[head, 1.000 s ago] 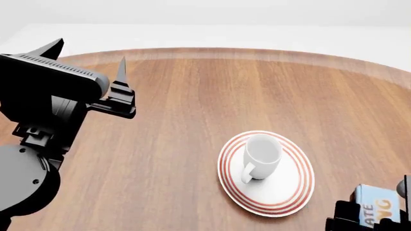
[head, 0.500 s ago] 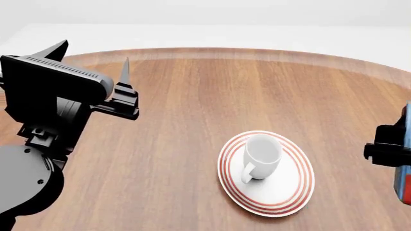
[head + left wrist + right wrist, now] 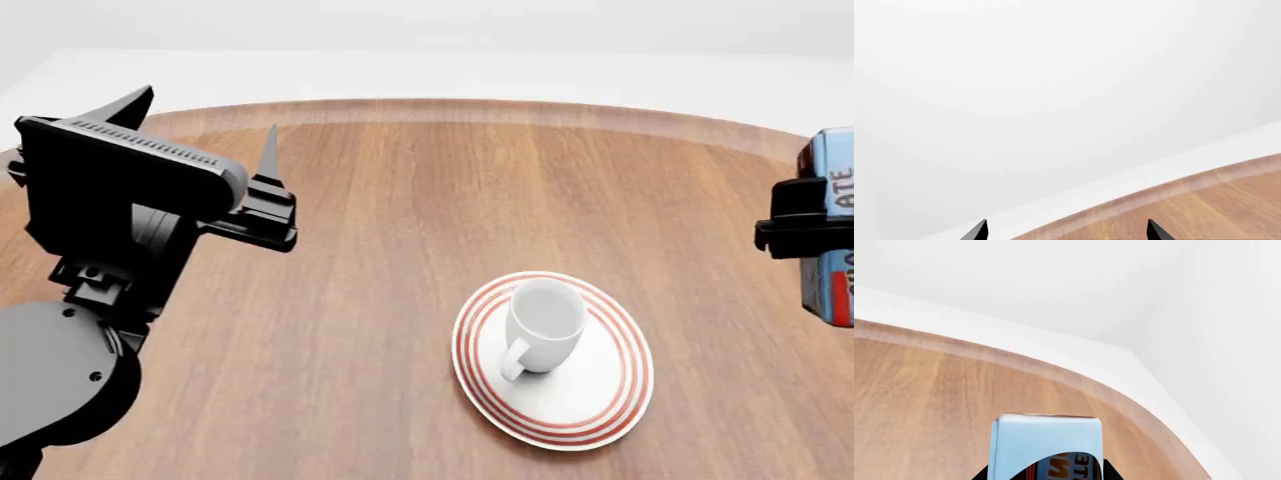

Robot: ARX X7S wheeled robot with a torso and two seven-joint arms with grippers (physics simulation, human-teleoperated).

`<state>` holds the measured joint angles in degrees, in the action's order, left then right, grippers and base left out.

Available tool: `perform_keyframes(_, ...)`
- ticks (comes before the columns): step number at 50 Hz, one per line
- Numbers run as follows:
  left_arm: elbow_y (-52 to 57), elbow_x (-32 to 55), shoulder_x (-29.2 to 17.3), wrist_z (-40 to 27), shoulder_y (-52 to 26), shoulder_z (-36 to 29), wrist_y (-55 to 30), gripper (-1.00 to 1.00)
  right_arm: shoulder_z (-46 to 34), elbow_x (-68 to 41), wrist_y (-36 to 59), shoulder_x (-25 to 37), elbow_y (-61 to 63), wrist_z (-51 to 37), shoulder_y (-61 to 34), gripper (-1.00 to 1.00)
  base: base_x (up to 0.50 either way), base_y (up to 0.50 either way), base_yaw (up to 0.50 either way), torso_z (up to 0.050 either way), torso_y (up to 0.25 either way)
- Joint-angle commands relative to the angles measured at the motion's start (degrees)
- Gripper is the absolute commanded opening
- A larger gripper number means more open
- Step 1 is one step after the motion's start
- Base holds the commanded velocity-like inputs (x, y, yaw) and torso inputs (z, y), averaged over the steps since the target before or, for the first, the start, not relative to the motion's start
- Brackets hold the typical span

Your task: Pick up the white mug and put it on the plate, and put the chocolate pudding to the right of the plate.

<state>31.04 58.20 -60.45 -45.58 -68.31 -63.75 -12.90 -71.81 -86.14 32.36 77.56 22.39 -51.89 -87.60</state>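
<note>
The white mug (image 3: 545, 322) stands upright on the red-ringed plate (image 3: 601, 388) at the table's front centre, its handle toward me. My right gripper (image 3: 817, 228) is shut on the chocolate pudding (image 3: 835, 190) and holds it in the air at the right edge of the head view, right of the plate and farther back. In the right wrist view the light blue carton (image 3: 1046, 445) sits between the dark fingers above the table's rim. My left gripper (image 3: 200, 115) is open and empty, raised over the table's left side; its fingertips (image 3: 1155, 231) show apart.
The round wooden table (image 3: 441, 190) has a pale rim (image 3: 467, 108) at the back. White floor and wall lie beyond it. My left arm's black body (image 3: 94, 260) fills the left of the head view.
My right gripper has risen with the chocolate pudding, from the bottom right corner up to mid-height at the right edge. The left arm has shifted slightly right. Mug and plate have not moved.
</note>
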Motion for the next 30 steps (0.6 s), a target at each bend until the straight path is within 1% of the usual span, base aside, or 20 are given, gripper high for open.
perform_keyframes(1,-0.2,-0.7,1.5,1.4,0.2,1.6,-0.3,1.00,1.9,1.9,7.9,-7.2,-11.5,16.5,-4.9,-1.00,0.00,0.00,0.00,0.000,0.000)
perform_keyframes(2,-0.3,-0.6,1.6,1.4,0.1,1.6,-0.3,1.00,1.8,2.0,8.3,-7.8,-12.7,15.3,-5.1,-1.00,0.00,0.00,0.00,0.000,0.000)
perform_keyframes(3,-0.3,-0.6,1.6,1.4,0.2,1.6,-0.3,1.00,2.1,0.9,8.2,-8.5,-14.1,16.2,-5.1,-1.00,0.00,0.00,0.00,0.000,0.000)
perform_keyframes(4,-0.4,-0.6,1.6,1.4,0.2,1.6,-0.2,1.00,2.3,-1.5,8.6,-9.7,-16.4,18.5,-5.2,-1.00,0.00,0.00,0.00,0.000,0.000)
perform_keyframes(5,-0.4,-0.7,1.7,1.4,0.2,1.6,-0.3,1.00,2.4,-1.3,8.5,-10.4,-17.6,18.7,-5.3,-1.00,0.00,0.00,0.00,0.000,0.000)
perform_keyframes(6,-0.4,-0.7,1.7,1.4,0.3,1.6,-0.2,1.00,2.4,-1.9,9.0,-11.1,-18.9,21.1,-5.5,-1.00,0.00,0.00,0.00,0.000,0.000)
perform_keyframes(10,-0.4,-0.7,1.8,1.5,0.3,1.6,-0.4,1.00,1.0,1.5,10.6,-15.6,-26.8,25.1,-6.8,-1.00,0.00,0.00,0.00,0.000,0.000)
perform_keyframes(15,-0.4,-0.6,1.7,1.4,0.1,1.7,-0.6,1.00,-0.1,4.5,12.6,-19.1,-33.9,28.7,-9.1,-1.00,0.00,0.00,0.00,0.000,0.000)
perform_keyframes(16,-0.4,-0.8,1.8,1.4,0.2,1.6,-0.7,1.00,-0.3,4.8,13.2,-20.1,-36.2,31.0,-10.0,-1.00,0.00,0.00,0.00,0.000,0.000)
perform_keyframes(20,-0.4,-0.7,1.8,1.4,0.2,1.6,-0.7,1.00,-1.6,7.4,14.8,-21.8,-39.7,33.0,-11.5,-1.00,0.00,0.00,0.00,0.000,0.000)
perform_keyframes(27,-0.5,-1.0,1.8,1.5,0.5,1.6,-0.6,1.00,-2.6,10.5,15.1,-24.0,-47.9,34.0,-13.0,-1.00,0.00,0.00,0.00,0.000,0.000)
perform_keyframes(30,-0.5,-0.9,1.9,1.6,0.5,1.6,-0.6,1.00,-3.8,11.6,15.6,-24.6,-49.9,36.5,-12.5,-1.00,0.00,0.00,0.00,0.000,0.000)
